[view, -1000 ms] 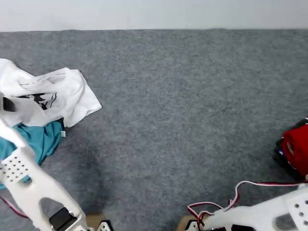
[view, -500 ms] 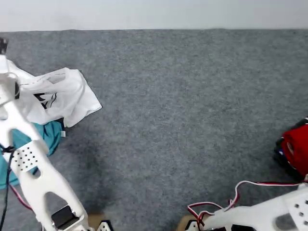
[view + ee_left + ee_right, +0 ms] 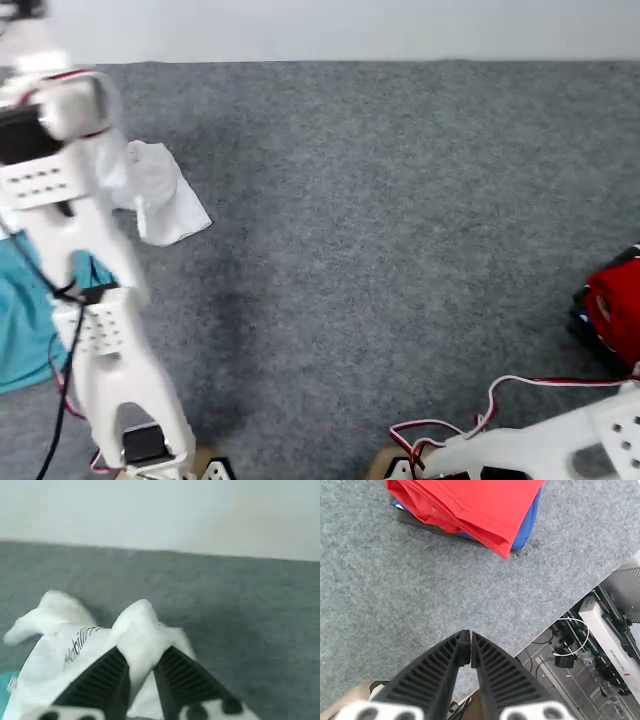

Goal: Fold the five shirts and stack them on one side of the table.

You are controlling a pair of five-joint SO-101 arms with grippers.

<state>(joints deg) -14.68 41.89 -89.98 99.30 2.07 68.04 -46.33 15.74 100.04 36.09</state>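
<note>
My left gripper (image 3: 142,660) is shut on a fold of the white shirt (image 3: 140,630), lifting it off the grey mat. From above, the left arm (image 3: 60,170) stands tall at the far left, with the white shirt (image 3: 160,195) trailing beneath it. A teal shirt (image 3: 25,320) lies flat at the left edge behind the arm. A folded red shirt (image 3: 470,505) tops a stack over a blue shirt (image 3: 527,522) at the right edge, also seen as the red shirt (image 3: 615,315) from above. My right gripper (image 3: 470,650) is shut and empty, hovering over bare mat beside that stack.
The grey mat (image 3: 400,220) covers the table, and a pale wall runs along its far edge. Red and white cables (image 3: 470,420) loop near the right arm's base. Past the table's edge, equipment and wires (image 3: 600,630) sit on the floor.
The left arm has swung up and toward the far side, pulling the white shirt up off the teal one. The right arm has kept still.
</note>
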